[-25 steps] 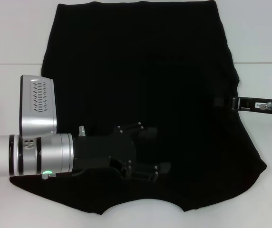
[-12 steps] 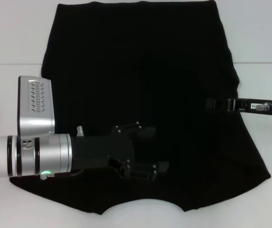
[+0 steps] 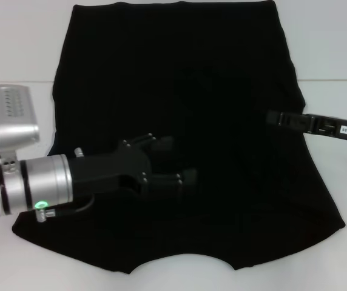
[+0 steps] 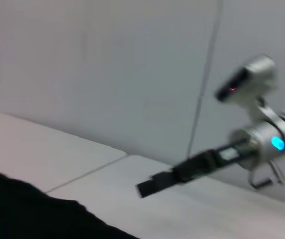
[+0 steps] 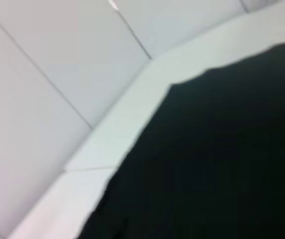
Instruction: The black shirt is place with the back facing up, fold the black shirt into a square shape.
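Shirt lies flat on white desk, neckline at 6 o'clock, hem at 12, covers most of it. Left hand sits over cloth around 8 o'clock, fingers spread apart, gripping nothing as far as I see. Right hand pokes in over 3 o'clock edge, can't tell its fingers. Looks like early stage, no fold visible yet. Next move probably needs pinch on side edges, then sweep toward middle.
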